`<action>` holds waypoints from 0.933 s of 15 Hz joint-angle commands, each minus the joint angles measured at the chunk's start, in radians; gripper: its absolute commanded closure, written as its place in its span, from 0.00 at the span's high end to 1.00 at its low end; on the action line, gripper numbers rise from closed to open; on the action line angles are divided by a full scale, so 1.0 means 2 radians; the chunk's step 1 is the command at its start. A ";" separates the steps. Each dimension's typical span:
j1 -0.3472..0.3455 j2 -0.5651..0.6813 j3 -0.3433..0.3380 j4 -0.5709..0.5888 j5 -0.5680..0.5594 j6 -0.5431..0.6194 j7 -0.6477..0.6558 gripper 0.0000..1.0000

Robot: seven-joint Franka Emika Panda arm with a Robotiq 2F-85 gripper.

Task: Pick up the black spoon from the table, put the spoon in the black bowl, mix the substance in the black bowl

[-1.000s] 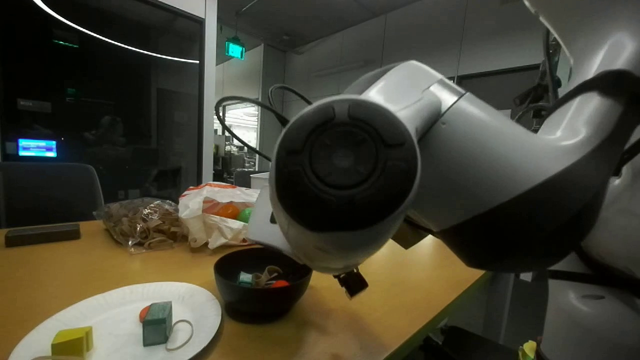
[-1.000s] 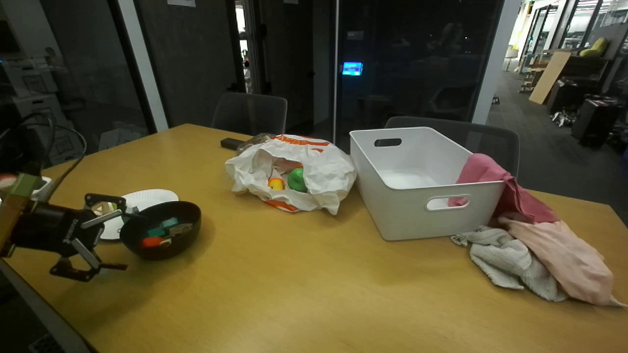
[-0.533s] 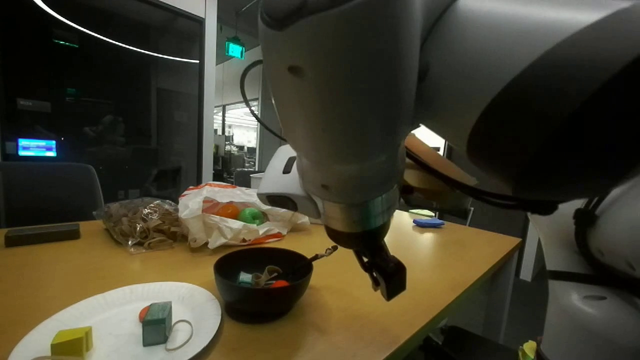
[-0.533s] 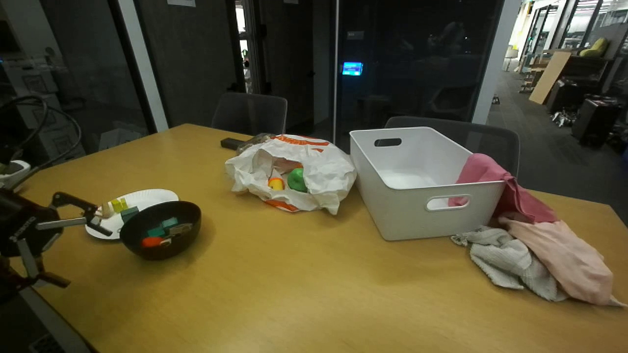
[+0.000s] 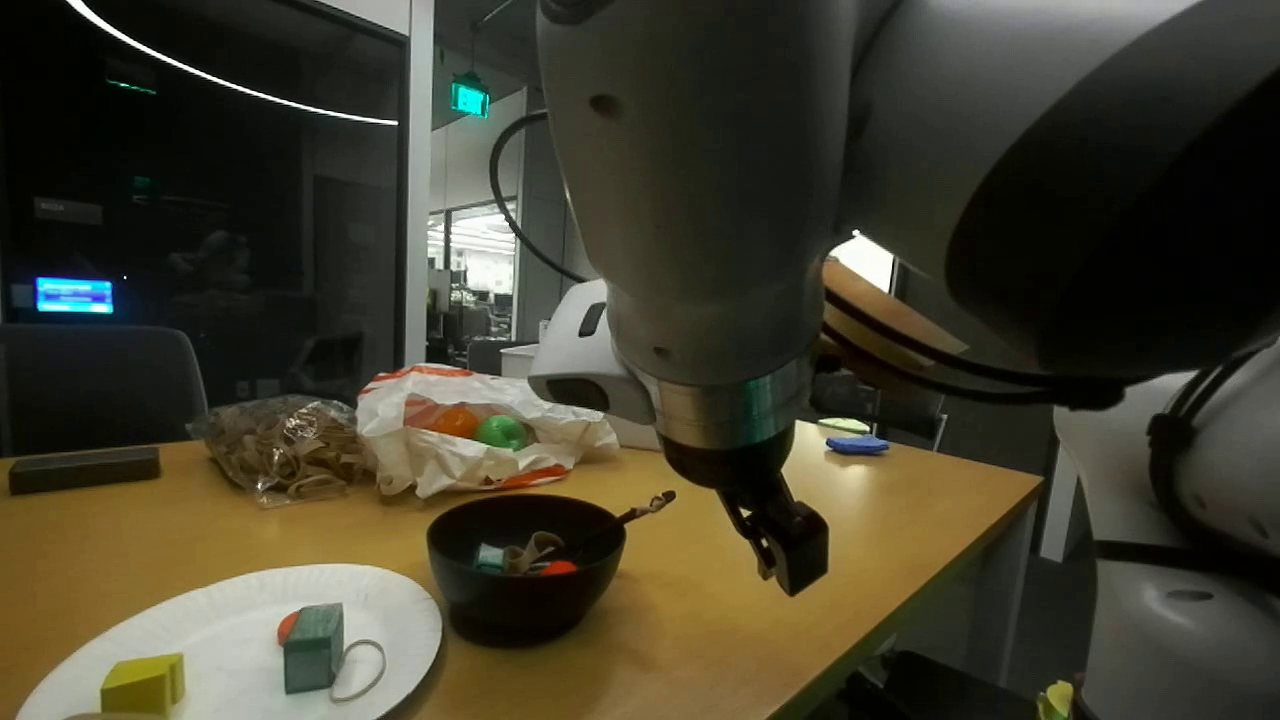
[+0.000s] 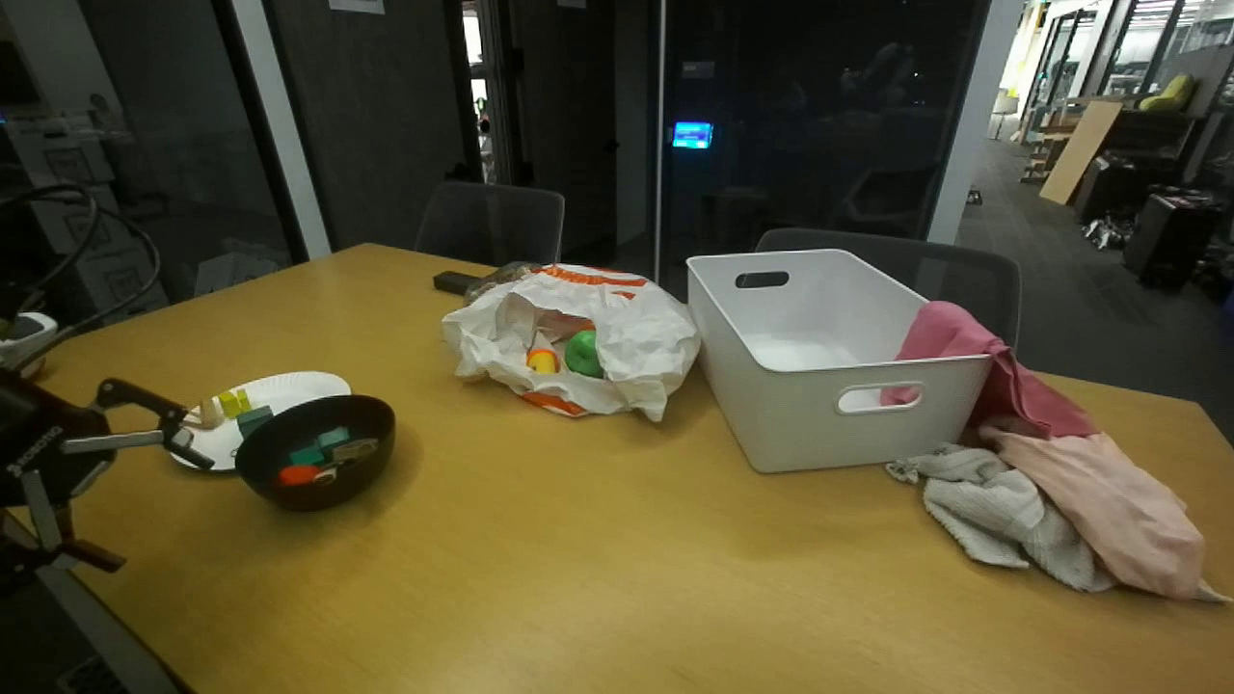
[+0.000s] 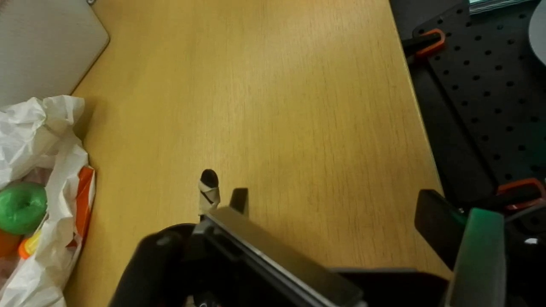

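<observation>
Nearest the robot-side edge of the bench (image 6: 675,578), the pincer (image 6: 152,506) hangs with its jaws spread wide and nothing between them. Next comes the black spoon (image 5: 648,507), leaning in the black bowl (image 5: 520,605), its tan-wrapped handle out past the rim, roughly along that edge. The substance (image 6: 307,456) inside shows red and green bits (whether stirred yet, I can't tell). If mixing remains, set the jaws square across that wrapped handle, close gently, then circle low and slow, since the bowl could slide or tip. Farther on, toward the opposite edge, a white bag (image 6: 631,347) sits apart from the bowl.
</observation>
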 commanded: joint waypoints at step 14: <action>-0.098 0.107 -0.040 0.159 0.040 -0.025 -0.062 1.00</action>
